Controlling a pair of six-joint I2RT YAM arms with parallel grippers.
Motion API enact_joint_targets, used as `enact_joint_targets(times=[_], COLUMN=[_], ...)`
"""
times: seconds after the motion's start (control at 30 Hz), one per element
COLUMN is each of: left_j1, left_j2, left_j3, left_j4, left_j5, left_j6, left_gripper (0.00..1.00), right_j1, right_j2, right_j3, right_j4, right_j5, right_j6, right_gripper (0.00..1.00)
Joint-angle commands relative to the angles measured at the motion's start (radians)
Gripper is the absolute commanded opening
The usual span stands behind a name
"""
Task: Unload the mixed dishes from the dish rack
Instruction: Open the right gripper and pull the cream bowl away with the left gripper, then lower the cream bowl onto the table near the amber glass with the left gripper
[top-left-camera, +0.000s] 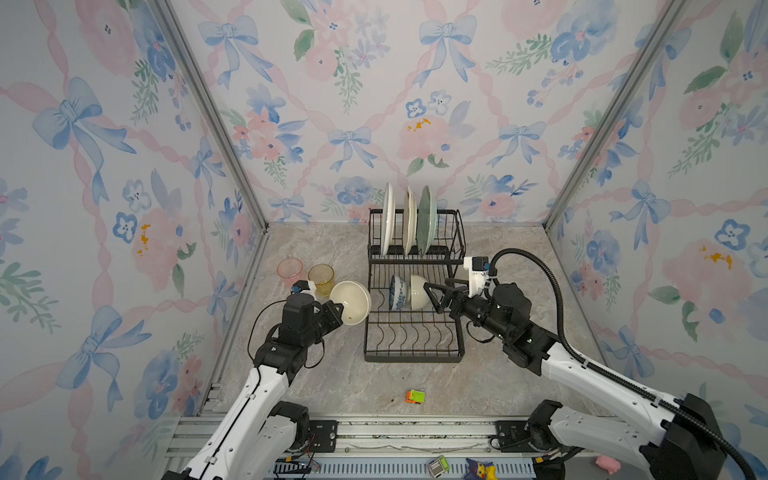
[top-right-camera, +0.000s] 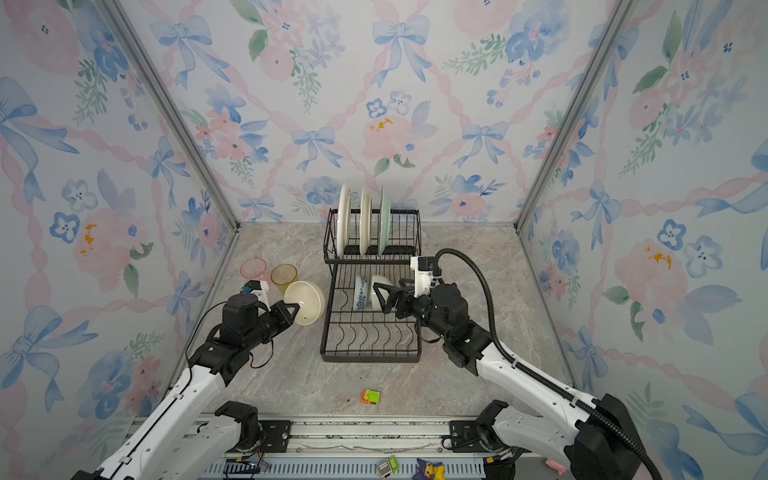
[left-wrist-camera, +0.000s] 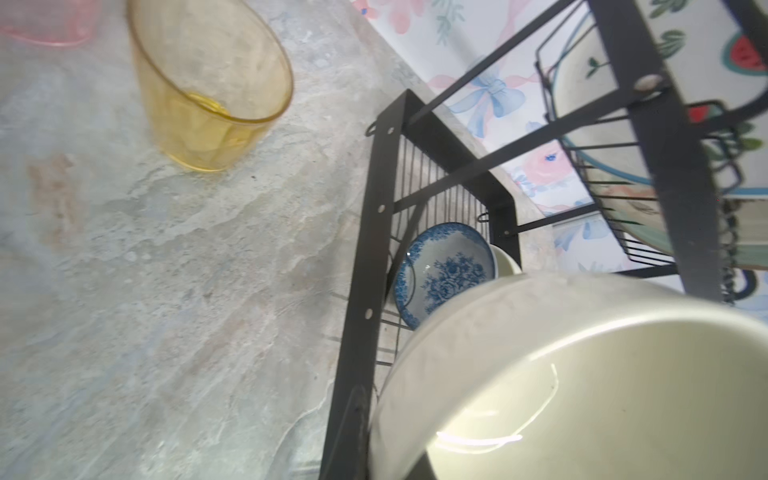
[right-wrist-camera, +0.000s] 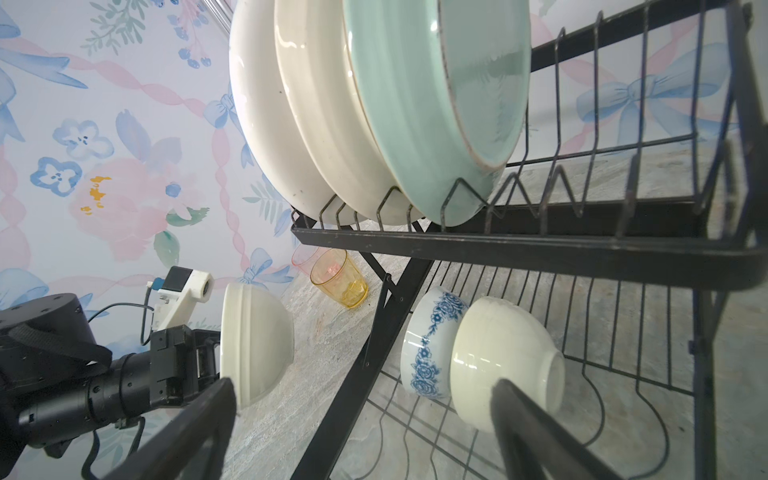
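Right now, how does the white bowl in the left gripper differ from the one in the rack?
The held bowl is off the rack, its rim pinched in the shut left gripper; the racked bowl rests on the lower tray, ungripped, beside the open right gripper. From above, the held bowl shows its inside, the racked bowl its outside. Both are white.

Illumination is bright, even and diffuse in both top views, leaving only faint soft shadow beneath the black wire two-tier dish rack (top-left-camera: 415, 356) on the grey marbled stone-look tabletop (top-left-camera: 316, 374). Glare: curved white streaks inside the glossy white ceramic bowl (left-wrist-camera: 582, 395); sheen across the pale green glazed plate (right-wrist-camera: 478, 83). Both wrist views bow straight lines near their edges; the translucent amber tumbler (left-wrist-camera: 208, 87) is soft with blur, and the rack's nearest bars are out of focus.
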Motion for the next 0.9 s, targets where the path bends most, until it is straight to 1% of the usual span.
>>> enact_joint_targets(times=[0.0,0.2,0.3,0.4,0.43,0.57,0.7,0.87], left_j1=[0.05,0.152,0.195,0.208,0.21,0.216,0.237,0.27], left_j2=[0.018,0.13,0.216,0.313,0.344,0.444,0.506,0.574], left_j3=[0.048,0.11,0.148,0.176,0.215,0.253,0.28,0.292], left_j4=[-0.048,-0.071,-0.069,-0.069,-0.068,-0.069,-0.071,-0.073], left_j5=[-0.037,-0.08,-0.095,-0.087,-0.089,-0.125,-0.127,-0.092], left_j6=[0.059,0.166,0.216,0.238,0.243,0.296,0.337,0.35], left_gripper=[0.0,0.0,0.0,0.0,0.0,0.0,0.0,0.0], right_j1=[-0.023,-0.03,-0.031,-0.033,-0.034,-0.034,-0.034,-0.023], right_j2=[-0.009,-0.078,-0.109,-0.135,-0.142,-0.152,-0.13,-0.106], right_j3=[0.025,0.029,0.028,0.022,0.021,0.018,0.035,0.022], right_j4=[-0.002,-0.118,-0.175,-0.221,-0.233,-0.267,-0.317,-0.303], right_j5=[-0.037,0.004,0.036,0.065,0.071,0.092,0.083,0.07], right_j6=[-0.018,-0.096,-0.117,-0.136,-0.145,-0.163,-0.167,-0.146], right_gripper=[0.97,0.97,0.97,0.97,0.97,0.97,0.97,0.97])
